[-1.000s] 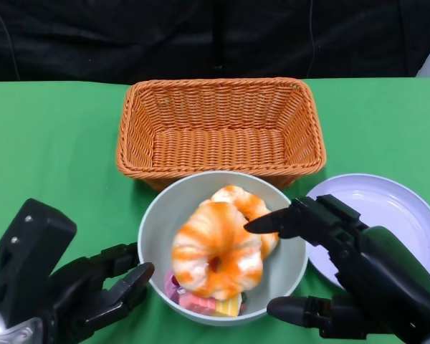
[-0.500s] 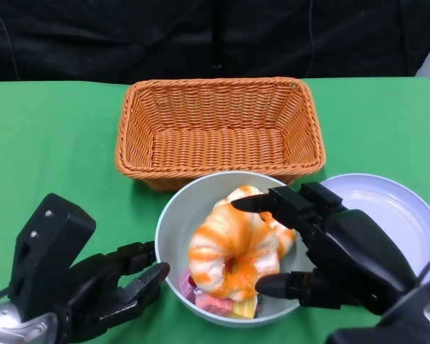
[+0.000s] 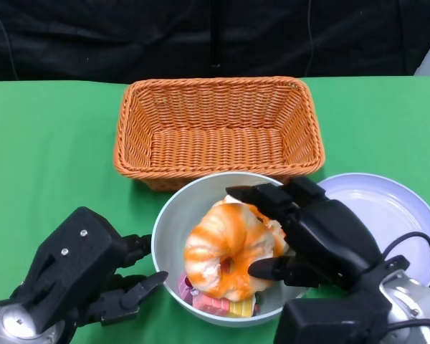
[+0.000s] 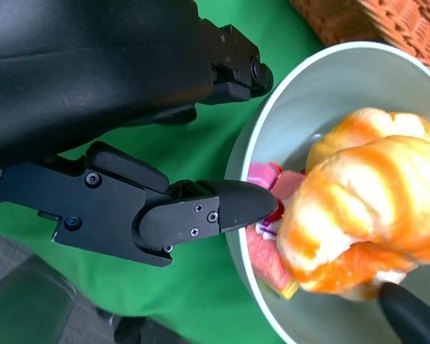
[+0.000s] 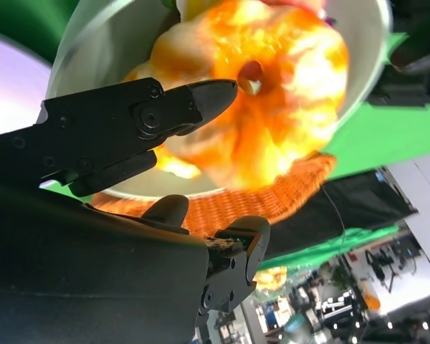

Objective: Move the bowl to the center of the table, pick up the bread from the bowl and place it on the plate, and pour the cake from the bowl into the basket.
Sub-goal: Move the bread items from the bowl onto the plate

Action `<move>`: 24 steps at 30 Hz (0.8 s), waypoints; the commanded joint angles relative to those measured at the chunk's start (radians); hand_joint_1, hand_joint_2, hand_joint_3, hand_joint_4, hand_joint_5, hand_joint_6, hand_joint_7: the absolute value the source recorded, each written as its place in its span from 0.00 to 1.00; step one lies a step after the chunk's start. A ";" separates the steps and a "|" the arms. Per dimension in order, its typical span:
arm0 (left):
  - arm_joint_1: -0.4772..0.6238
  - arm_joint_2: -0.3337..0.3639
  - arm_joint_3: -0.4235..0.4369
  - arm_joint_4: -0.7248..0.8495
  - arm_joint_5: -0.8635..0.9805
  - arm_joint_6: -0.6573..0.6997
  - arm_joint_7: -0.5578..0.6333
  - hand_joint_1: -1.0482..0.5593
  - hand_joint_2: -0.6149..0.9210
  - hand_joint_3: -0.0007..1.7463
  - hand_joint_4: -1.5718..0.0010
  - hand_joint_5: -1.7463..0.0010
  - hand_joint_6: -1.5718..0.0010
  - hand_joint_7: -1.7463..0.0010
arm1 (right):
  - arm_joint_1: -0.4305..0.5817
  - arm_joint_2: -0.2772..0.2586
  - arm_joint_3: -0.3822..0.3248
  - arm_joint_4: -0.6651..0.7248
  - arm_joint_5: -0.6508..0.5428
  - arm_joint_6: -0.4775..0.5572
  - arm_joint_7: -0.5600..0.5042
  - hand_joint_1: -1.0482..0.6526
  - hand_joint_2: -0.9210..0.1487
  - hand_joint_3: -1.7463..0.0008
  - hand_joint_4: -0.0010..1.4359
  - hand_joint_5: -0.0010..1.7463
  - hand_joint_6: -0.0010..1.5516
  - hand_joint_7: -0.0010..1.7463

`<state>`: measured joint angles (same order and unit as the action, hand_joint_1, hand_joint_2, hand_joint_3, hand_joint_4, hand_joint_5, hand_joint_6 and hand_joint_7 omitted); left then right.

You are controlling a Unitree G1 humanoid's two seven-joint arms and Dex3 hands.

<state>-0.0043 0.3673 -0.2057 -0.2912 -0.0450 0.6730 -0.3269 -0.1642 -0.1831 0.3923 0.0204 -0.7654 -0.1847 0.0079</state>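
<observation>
The bowl [image 3: 173, 215] sits on the green counter [image 3: 50, 143] just in front of the wicker basket [image 3: 218, 129], with the white plate [image 3: 387, 208] beside it on the robot's right. The orange-glazed bread [image 3: 229, 247] lies in the bowl on top of the wrapped cake [image 3: 215, 302].

The right hand [image 3: 301, 229] reaches into the bowl, fingers on either side of the bread; whether they already press it I cannot tell. The left hand [image 3: 93, 276] waits at the bowl's outer wall, fingers spread and holding nothing.

The risks I see:
- The bread is round and soft, so a shallow pinch could let it roll out of the fingers on the lift.
- The cake lies right beneath, so a deep grab may drag it out too.
- With the left hand not steadying the rim, a sideways pull could tip or shove the bowl against the basket.
</observation>
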 commanded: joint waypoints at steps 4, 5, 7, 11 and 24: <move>0.012 -0.030 0.026 -0.023 -0.016 -0.001 -0.001 0.28 1.00 0.35 0.77 0.91 0.83 0.97 | -0.039 0.011 0.037 0.097 -0.002 0.009 -0.027 0.28 0.00 0.98 0.01 0.46 0.12 0.17; 0.012 -0.033 0.025 -0.025 -0.011 -0.001 0.002 0.28 1.00 0.34 0.77 0.91 0.83 0.96 | -0.044 0.013 0.042 0.110 -0.001 0.011 -0.029 0.28 0.00 0.97 0.02 0.46 0.13 0.17; 0.012 -0.036 0.021 -0.026 0.011 -0.002 0.020 0.29 1.00 0.33 0.76 0.91 0.81 0.96 | -0.057 0.021 0.053 0.143 -0.005 0.008 -0.048 0.29 0.00 0.96 0.06 0.45 0.17 0.15; 0.016 -0.046 0.027 -0.033 0.032 0.004 0.043 0.31 1.00 0.33 0.73 0.90 0.79 0.96 | -0.076 0.036 0.067 0.186 0.000 0.006 -0.083 0.36 0.00 0.94 0.22 0.43 0.28 0.14; 0.043 -0.051 0.071 -0.051 0.037 -0.011 0.046 0.31 1.00 0.32 0.71 0.90 0.76 0.97 | -0.099 0.074 0.033 0.334 0.053 -0.316 -0.495 0.55 0.60 0.11 0.71 1.00 0.50 0.96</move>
<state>0.0290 0.3052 -0.1479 -0.3309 -0.0079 0.6764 -0.2800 -0.2550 -0.1041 0.4440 0.3455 -0.7147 -0.4716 -0.4489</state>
